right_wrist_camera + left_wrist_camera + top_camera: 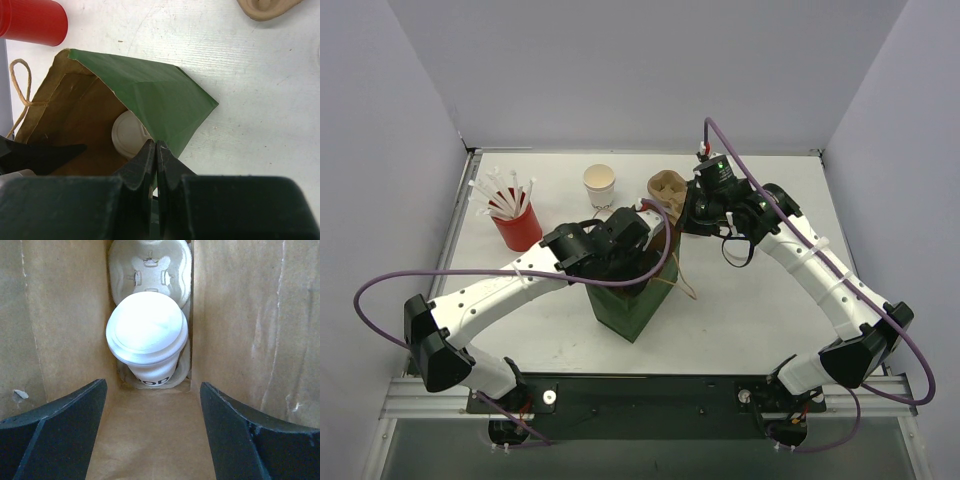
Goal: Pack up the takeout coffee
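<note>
The takeout coffee [147,335], a white cup with a white lid and dark print low on its side, stands in the near well of a pulp carrier [150,265] at the bottom of a paper bag [632,312], green outside and brown inside. My left gripper [152,385] hangs open inside the bag above the cup, fingers apart and holding nothing. My right gripper [156,145] is shut on the bag's green rim [150,95]. The right wrist view shows the lid [127,135] just past that rim.
An open white paper cup [600,185] and a second pulp carrier [667,190] sit on the table behind the bag. A red cup of white straws [517,225] stands to the left. The bag's twine handle [20,85] hangs outward.
</note>
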